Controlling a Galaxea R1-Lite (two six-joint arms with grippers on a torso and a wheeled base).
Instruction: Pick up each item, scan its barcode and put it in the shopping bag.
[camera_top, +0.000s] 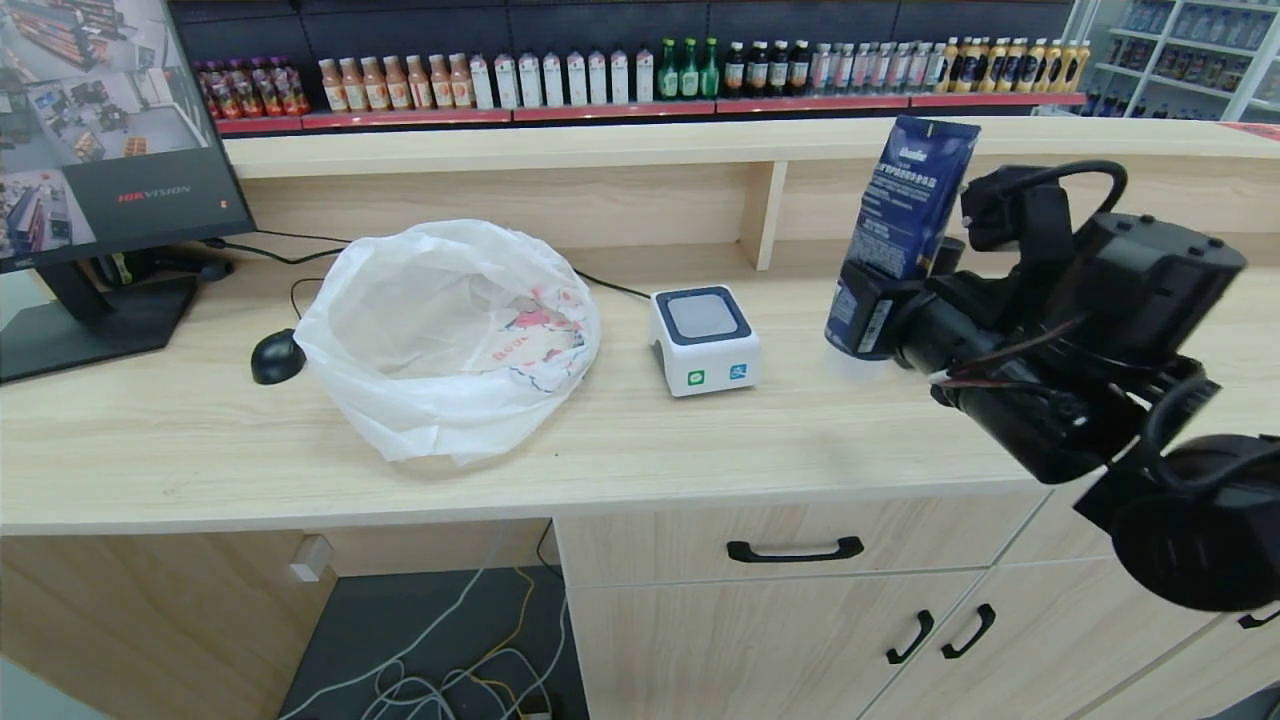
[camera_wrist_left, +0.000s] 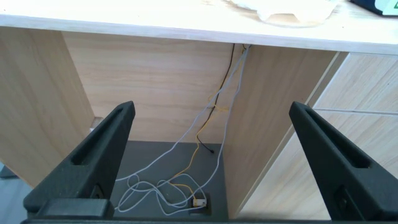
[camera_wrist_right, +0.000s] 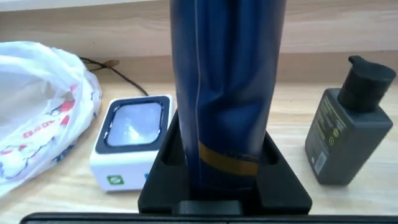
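Left gripper (camera_wrist_left: 211, 109): I see it held low, facing the open bay under the counter (camera_wrist_left: 186, 28), where loose cables (camera_wrist_left: 180, 186) lie on the floor. Its two fingers stand wide apart with nothing between them.
Monitor (camera_top: 100, 130): upper left of the head frame, standing on the counter.
Mouse (camera_top: 276, 358): left of centre, just beside the bag's left edge.
Shopping bag (camera_top: 440, 330): white plastic, centre-left of the head frame, sitting on the counter with its mouth open upward.
Scanner (camera_top: 703, 338): small white box at centre, just right of the bag, window facing up.
Blue pouch (camera_top: 915, 200): upper right of the head frame, held upright to the right of the scanner.
Right gripper (camera_top: 890, 300): I read the arm as coming in from the right edge of the head frame. The jaws pinch the pouch's lower end from both sides.
Dark bottle (camera_wrist_right: 342, 134): standing on the counter beside the held pouch, on the side away from the scanner.
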